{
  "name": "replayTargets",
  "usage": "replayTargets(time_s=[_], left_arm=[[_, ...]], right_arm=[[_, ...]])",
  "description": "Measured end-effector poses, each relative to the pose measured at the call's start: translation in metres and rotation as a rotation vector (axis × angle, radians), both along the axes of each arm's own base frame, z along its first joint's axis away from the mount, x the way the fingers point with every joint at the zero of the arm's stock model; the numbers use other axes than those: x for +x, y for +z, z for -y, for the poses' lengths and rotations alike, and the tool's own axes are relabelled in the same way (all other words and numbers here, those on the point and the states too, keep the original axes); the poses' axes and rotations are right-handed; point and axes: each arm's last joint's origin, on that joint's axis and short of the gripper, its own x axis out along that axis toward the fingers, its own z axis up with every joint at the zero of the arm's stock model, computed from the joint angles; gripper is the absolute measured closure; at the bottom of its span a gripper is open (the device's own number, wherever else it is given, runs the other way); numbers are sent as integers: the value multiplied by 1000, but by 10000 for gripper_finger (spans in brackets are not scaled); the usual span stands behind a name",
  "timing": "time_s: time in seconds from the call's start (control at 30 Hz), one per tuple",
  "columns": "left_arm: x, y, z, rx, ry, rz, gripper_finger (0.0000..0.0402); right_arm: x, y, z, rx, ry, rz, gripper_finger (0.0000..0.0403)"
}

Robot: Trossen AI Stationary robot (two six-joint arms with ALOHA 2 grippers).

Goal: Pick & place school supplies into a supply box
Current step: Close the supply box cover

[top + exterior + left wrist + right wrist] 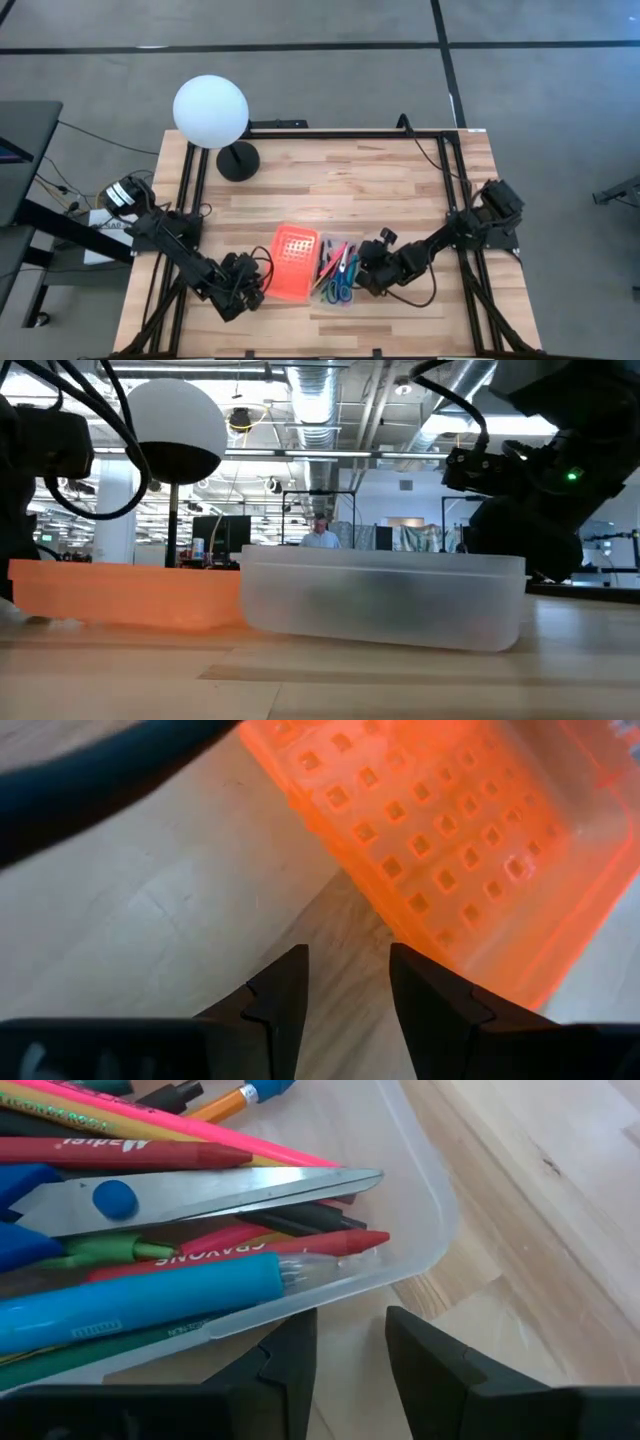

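The right claw (350, 1365) sits low on the wooden table (400, 180), its fingers a little apart and holding nothing, just beside the clear plastic box (420, 1230). Inside the box lie blue-handled scissors (200, 1195), crayons and pens. The left claw (345, 1005), also slightly parted and empty, rests just beside the orange basket, which touches the box.

A white globe lamp (210, 111) on a black base stands on the wooden table (400, 180).
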Motion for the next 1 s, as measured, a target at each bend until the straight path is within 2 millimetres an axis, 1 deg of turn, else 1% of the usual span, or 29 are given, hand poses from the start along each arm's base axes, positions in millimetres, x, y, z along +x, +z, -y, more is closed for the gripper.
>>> replayTargets(time_s=[0.27, 0.53, 0.63, 0.9, 1.0], left_arm=[[-1, 1, 4, -12, 11, 37, 265], [0, 2, 6, -28, 9, 61, 265], [0, 2, 7, -22, -8, 58, 265], [-6, -1, 4, 18, -137, -88, 265], [-7, -1, 3, 47, -176, -115, 265]], right_arm=[[8, 3, 6, 3, 95, -17, 286], [12, 12, 14, 4, 172, -40, 310], [14, 12, 18, 22, 191, -57, 316], [11, 11, 14, 45, 286, -117, 318], [10, 11, 12, 62, 321, -135, 319]])
